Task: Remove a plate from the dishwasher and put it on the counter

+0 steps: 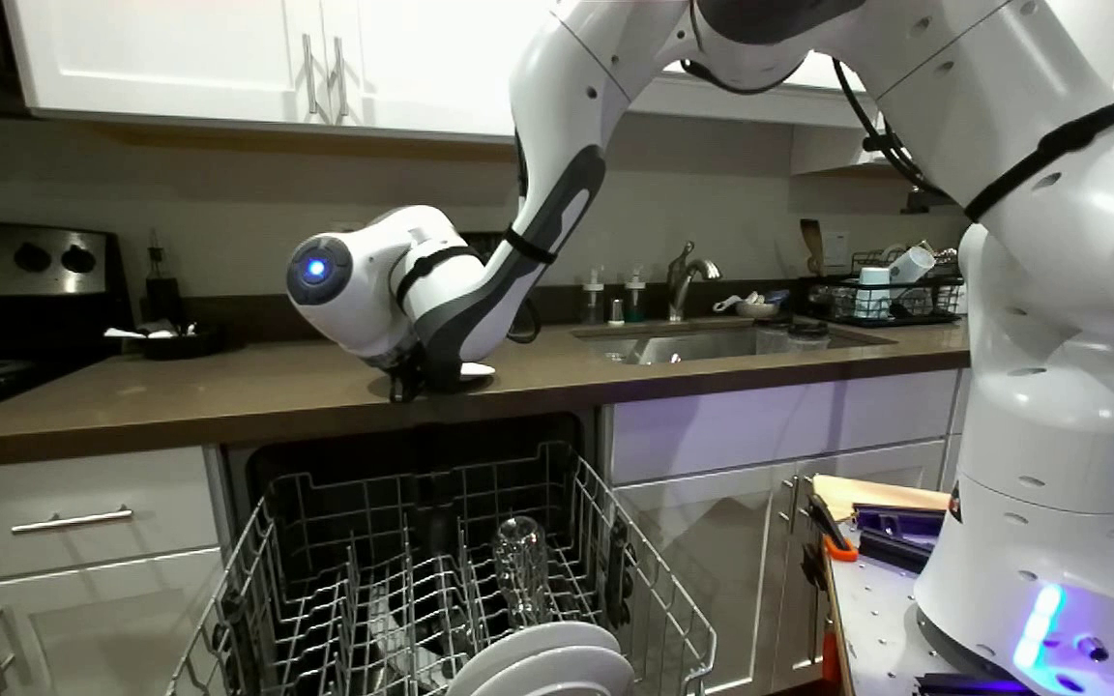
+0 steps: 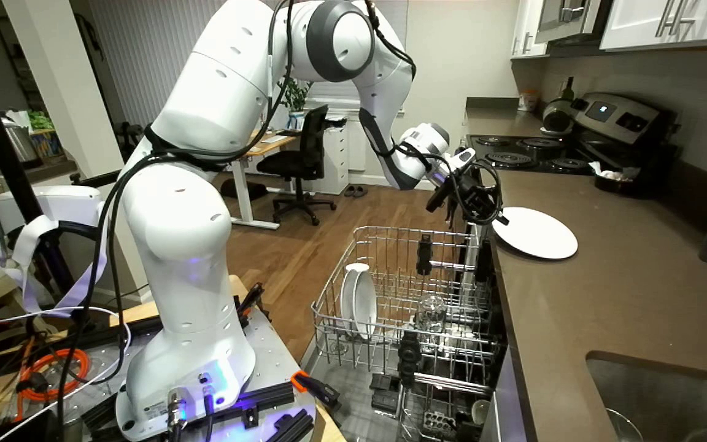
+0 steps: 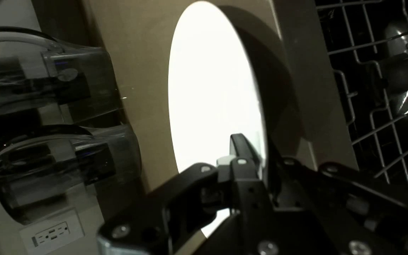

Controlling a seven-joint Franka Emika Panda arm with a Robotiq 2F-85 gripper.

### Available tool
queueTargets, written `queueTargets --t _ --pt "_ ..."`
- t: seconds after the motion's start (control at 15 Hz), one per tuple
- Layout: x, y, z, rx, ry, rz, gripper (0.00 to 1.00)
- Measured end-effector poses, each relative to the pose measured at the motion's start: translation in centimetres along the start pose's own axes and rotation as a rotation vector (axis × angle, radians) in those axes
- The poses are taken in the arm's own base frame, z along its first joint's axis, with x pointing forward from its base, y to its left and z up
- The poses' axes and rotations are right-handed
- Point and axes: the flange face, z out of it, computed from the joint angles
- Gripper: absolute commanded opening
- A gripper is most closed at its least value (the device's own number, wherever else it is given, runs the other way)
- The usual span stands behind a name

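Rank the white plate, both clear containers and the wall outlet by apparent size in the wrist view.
1. White plate, partly hidden.
2. Upper clear container and lower clear container: too alike to rank, and the upper one runs off the picture's left edge.
3. Wall outlet, clearly smallest.

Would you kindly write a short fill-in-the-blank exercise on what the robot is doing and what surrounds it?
1. The hand grips a white plate over the brown ____.
2. Besides a clear glass, the dishwasher rack holds more white ____.
3. The faucet stands behind a steel ____.
4. The arm carries a round light that glows ____.

Missing words: counter; plates; sink; blue.
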Motion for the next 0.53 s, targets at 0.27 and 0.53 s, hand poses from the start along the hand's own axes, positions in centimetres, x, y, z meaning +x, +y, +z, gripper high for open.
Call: queueTargets --t 0.27,0.53 --pt "0.6 0.2 0.8 -0.006 -0.003 0.002 0.13" --pt "1.0 -0.2 1.7 0.008 -0.016 0.0 0.3"
